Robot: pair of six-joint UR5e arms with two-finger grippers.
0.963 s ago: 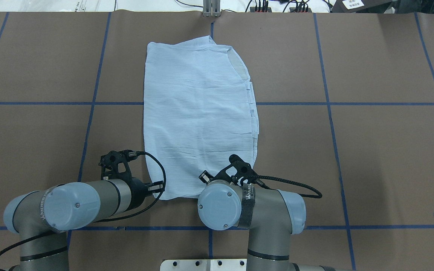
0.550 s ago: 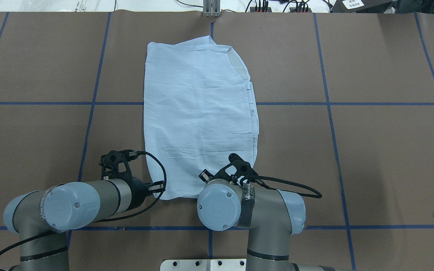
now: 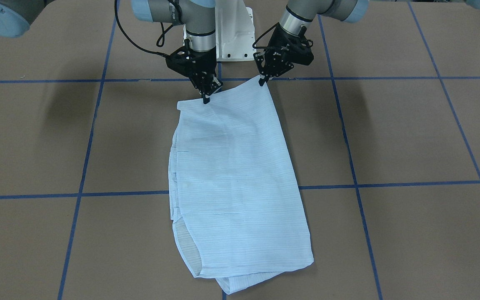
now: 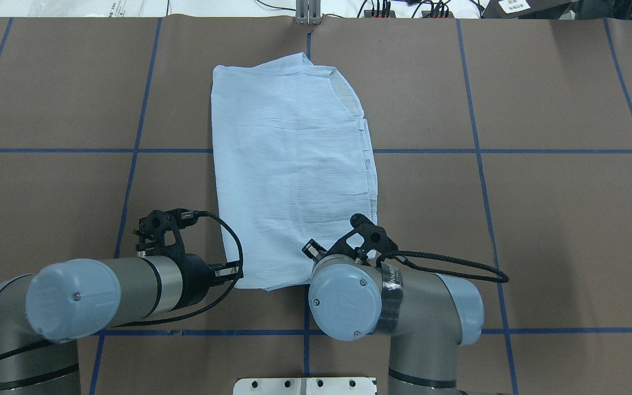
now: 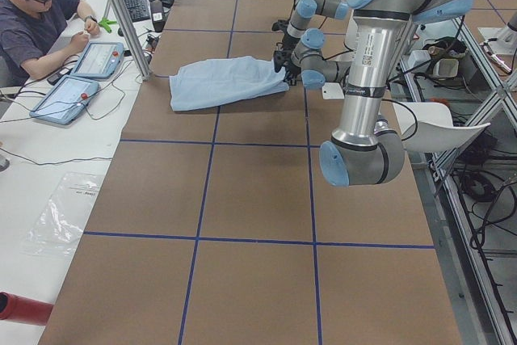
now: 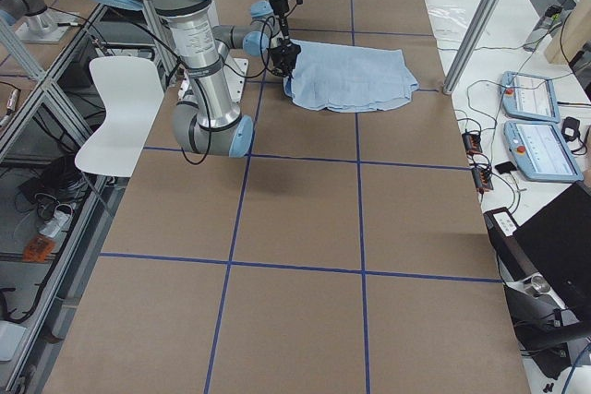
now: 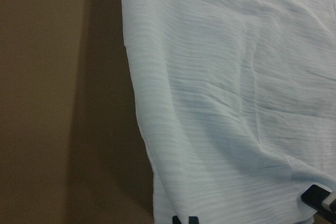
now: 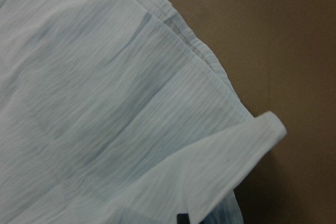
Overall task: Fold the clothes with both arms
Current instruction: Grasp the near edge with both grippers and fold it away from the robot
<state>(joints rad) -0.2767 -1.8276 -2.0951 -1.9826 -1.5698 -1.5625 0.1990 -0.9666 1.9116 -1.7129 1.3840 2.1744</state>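
The light blue striped shirt (image 3: 236,175) lies folded into a long panel on the brown table, running away from the robot (image 4: 288,159). Its end nearest the robot is raised off the table. In the front-facing view my left gripper (image 3: 261,81) is shut on one corner of that end. My right gripper (image 3: 205,99) is shut on the hem near the other corner. From overhead, both grippers are visible past the wrists. The left wrist view shows the fabric (image 7: 236,103) stretched taut. In the right wrist view a curled hem corner (image 8: 262,129) shows.
Blue tape lines (image 4: 475,151) divide the brown table (image 4: 541,219) into squares. The white pedestal base (image 3: 231,37) stands between the arms. A person (image 5: 36,18) sits at the far side with tablets (image 5: 69,94). A white chair (image 6: 125,108) stands beside the table.
Both arms have shifted, the right one further to the right. The shirt's near end has risen and narrowed, with its near left edge drawn inward.
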